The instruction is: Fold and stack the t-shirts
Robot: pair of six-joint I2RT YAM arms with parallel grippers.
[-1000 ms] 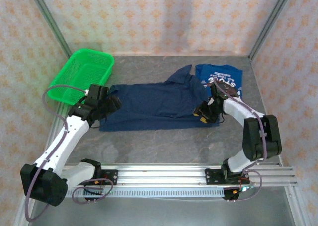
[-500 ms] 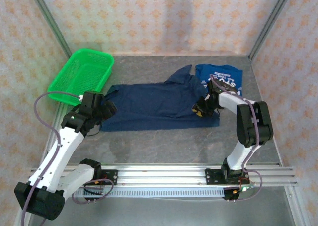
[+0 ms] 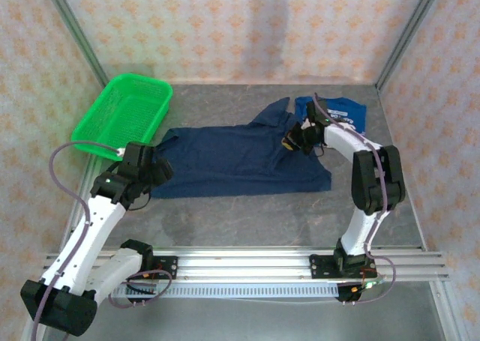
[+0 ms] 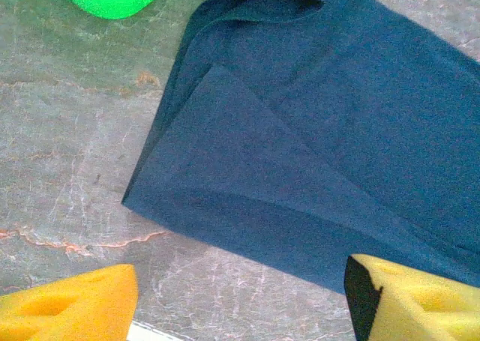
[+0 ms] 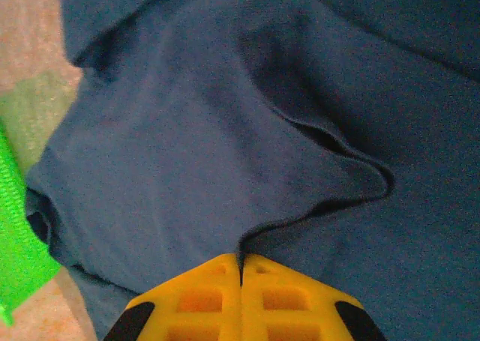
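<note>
a: what do you have at the far left?
b: the green basket (image 3: 124,116), at the back-left of your table (image 3: 247,206). its near right corner lies just beside the navy t-shirt (image 3: 232,161).

a: and your left gripper (image 3: 154,169)?
b: it hangs over the shirt's left end. in the left wrist view its yellow pads (image 4: 67,307) are spread wide, with nothing between them. bare table and the shirt's near-left corner show below. that corner lies flat, with a folded flap running diagonally across it.

a: where's the navy shirt itself?
b: spread across the middle of the table, long side running left to right. one sleeve sticks up toward the back on its right side.

a: your right gripper (image 3: 292,140)?
b: it's down at the shirt's upper right, near that sleeve. from the right wrist camera the pads (image 5: 202,296) are pressed together, and a raised ridge of navy cloth runs straight into the seam between them, so you're pinching a fold of the shirt.

a: and furthest right?
b: the blue t-shirt (image 3: 341,110), at the back right just beside the navy sleeve. your right arm crosses its white lettering.
</note>
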